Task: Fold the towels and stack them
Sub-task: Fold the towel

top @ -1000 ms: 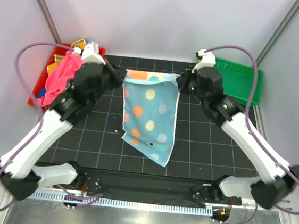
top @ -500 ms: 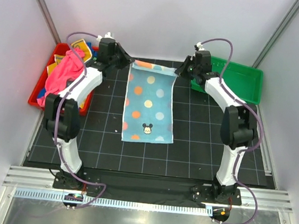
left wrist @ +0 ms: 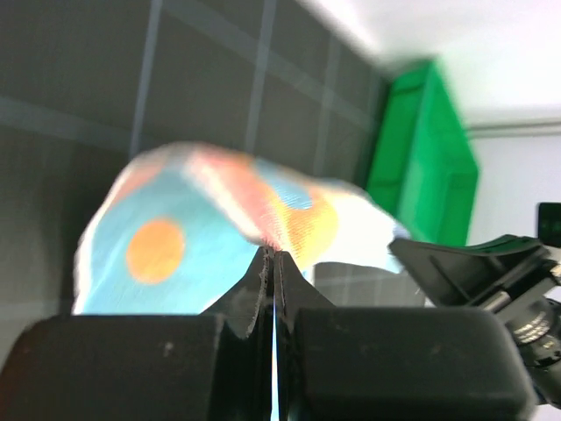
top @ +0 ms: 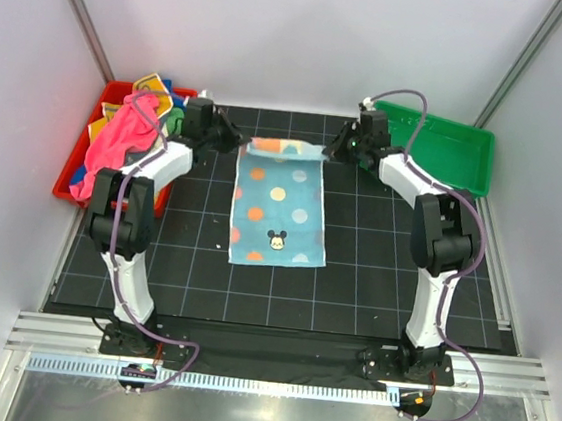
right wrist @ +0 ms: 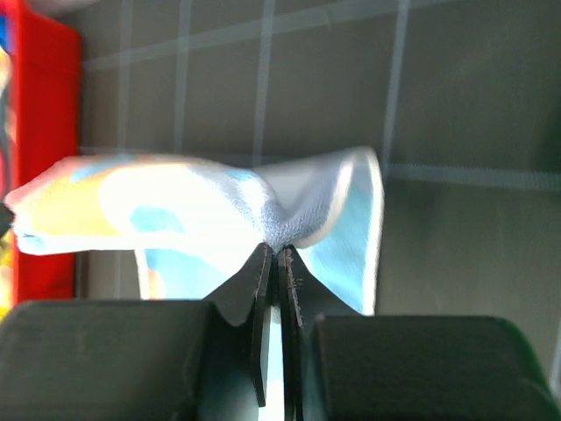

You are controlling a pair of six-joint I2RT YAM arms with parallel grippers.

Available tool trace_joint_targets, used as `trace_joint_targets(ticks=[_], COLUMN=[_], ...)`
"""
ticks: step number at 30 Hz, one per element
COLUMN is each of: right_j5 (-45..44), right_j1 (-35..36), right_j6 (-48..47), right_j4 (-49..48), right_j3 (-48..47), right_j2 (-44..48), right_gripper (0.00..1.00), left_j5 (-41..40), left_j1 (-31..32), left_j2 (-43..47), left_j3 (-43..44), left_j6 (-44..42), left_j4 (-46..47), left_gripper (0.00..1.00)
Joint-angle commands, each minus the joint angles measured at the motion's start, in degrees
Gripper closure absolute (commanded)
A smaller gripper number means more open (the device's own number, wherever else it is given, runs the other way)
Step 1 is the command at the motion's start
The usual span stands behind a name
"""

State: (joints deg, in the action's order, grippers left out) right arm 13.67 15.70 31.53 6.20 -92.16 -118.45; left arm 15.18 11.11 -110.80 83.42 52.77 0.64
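A light-blue towel with orange and white dots and a cartoon mouse head (top: pixel 278 205) lies spread on the black grid mat, its far edge lifted. My left gripper (top: pixel 240 142) is shut on the far left corner; in the left wrist view (left wrist: pixel 272 253) the jaws pinch the cloth (left wrist: pixel 219 237). My right gripper (top: pixel 333 150) is shut on the far right corner; the right wrist view (right wrist: pixel 276 253) shows the pinched cloth (right wrist: pixel 263 206). A pink-red towel (top: pixel 117 143) and other cloths, yellow, blue and green, lie heaped in the red tray (top: pixel 68 183) at left.
A green tray (top: pixel 448 148) stands at the back right, also in the left wrist view (left wrist: pixel 421 167). The red tray edge shows in the right wrist view (right wrist: pixel 39 158). Both arms stretch along the mat's sides. Metal rail at the near edge.
Both grippers carried the dotted towel from hanging in the air out to the far side and lowered; it now lies flat on the mat with only the far edge held up.
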Motion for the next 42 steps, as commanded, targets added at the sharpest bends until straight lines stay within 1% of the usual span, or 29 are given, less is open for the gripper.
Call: trace_joint_targets(ticks=[1,3,4,6,10,21,30,42], right_j5=[0.04,0.3,0.48,0.3,-0.05,-3.21,-5.58,-8.4], right_j1=[0.47,0.99,1.34,2.4,3.89,7.5,9.96,13.74], right_j6=[1.25,1.52,1.78,1.96,2.13,3.45,3.8,4.86], right_j4=[-1.62,-2.24,-3.46,-4.35,-5.14,-5.85,-5.93,-4.88], right_j3=[7.32,10.49,14.08,17.09,24.46,36.25,42.76,48.47], right_j2=[6.21,7.62,9.45,11.91,15.26,21.07,27.83,34.34], right_gripper=[0.99,0.99,0.99,0.98,0.95,0.95,0.94,0.94], left_j5=[1.96,2.22,2.22,2.57,3.1,1.43,-0.32,-0.59], left_j1=[0.05,0.05,0.13,0.14,0.66,3.21,4.0,3.92], left_j2=[5.15,6.38,7.43,8.84,10.78,17.9,24.04,29.24], left_j3=[-6.15,-9.31,-12.54,-15.2,-22.23,-35.41,-43.24,-46.06], left_j6=[1.72,2.24,2.33,3.03,4.0,6.29,6.73,6.73], left_j4=[3.31,3.92,4.45,5.67,7.35,8.94,8.24,4.19], left_gripper=[1.0,1.0,1.0,1.0,1.0,1.0,0.99,0.99])
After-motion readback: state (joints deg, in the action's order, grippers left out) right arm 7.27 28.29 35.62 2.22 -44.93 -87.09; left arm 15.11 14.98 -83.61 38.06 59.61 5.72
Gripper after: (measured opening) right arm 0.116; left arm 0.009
